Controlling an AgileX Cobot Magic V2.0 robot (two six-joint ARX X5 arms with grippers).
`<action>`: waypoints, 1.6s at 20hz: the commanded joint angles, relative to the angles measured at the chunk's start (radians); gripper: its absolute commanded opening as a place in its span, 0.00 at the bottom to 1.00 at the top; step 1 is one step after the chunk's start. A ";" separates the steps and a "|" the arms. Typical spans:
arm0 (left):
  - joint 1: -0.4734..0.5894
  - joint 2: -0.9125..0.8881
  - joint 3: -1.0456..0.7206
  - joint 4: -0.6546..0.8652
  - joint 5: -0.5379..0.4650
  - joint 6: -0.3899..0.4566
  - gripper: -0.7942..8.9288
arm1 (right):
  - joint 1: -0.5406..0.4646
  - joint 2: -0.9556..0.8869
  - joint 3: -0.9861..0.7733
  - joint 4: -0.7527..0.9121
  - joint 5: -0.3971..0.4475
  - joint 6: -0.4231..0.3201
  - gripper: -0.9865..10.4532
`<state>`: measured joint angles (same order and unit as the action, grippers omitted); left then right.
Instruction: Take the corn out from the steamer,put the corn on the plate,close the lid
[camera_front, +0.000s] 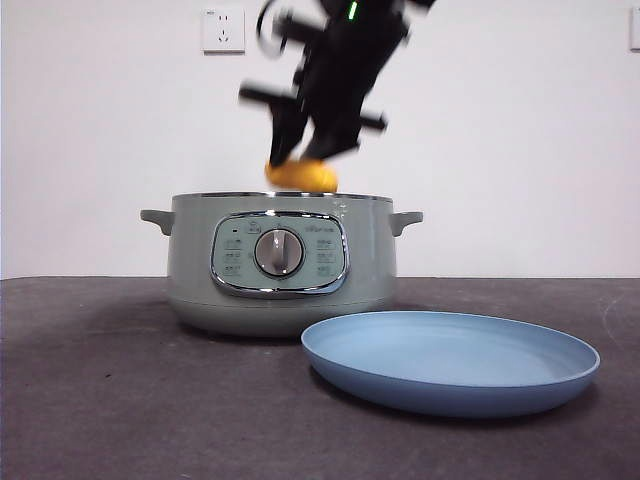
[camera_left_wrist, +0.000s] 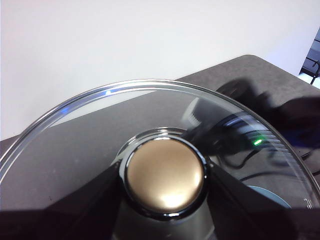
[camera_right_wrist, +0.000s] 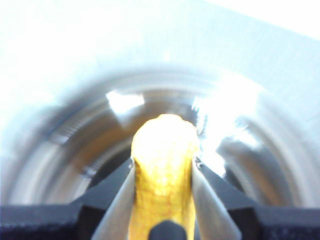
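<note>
Overhead, the right gripper (camera_front: 305, 150) hung just above the open mouth of the steamer (camera_front: 281, 262), its jaws closed on the corn (camera_front: 301, 175), which sat clear of the pot's rim with nothing under it but the pot. From the right wrist camera the corn (camera_right_wrist: 163, 170) filled the gap between the two jaws, pinched on both sides, its rounded end pointing toward the blurred metal bowl of the steamer (camera_right_wrist: 75, 145) beyond. The arm showed smeared and dark in the front view.

The steamer stood on the dark table (camera_front: 100, 400), its panel with the grey dial (camera_front: 278, 252) facing the camera and a small handle on each side. The plate (camera_front: 450, 362) lay on the table just in front of the pot and to the side, bare, its rim overlapping the pot's base in the front view.

The left gripper (camera_left_wrist: 165, 180) held the lid (camera_left_wrist: 90, 145) off the pot: its jaws were clamped on either side of the knob (camera_left_wrist: 165, 172), which looked golden-brown under that camera, and through the glass the table and the other arm showed dimly.
</note>
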<state>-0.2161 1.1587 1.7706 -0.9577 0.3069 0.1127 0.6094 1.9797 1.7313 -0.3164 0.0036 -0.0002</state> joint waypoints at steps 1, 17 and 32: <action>0.002 -0.017 0.011 0.047 0.011 0.012 0.07 | 0.002 -0.078 -0.004 -0.090 0.028 -0.001 0.07; 0.002 0.037 0.011 0.083 0.039 0.015 0.07 | -0.005 -0.571 -0.261 -0.490 0.085 0.036 0.07; -0.026 0.174 0.011 0.145 0.063 0.016 0.07 | -0.034 -0.526 -0.896 0.114 0.023 0.079 0.07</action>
<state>-0.2382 1.3437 1.7706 -0.8600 0.3584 0.1135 0.5755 1.4437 0.8474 -0.2115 0.0322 0.0681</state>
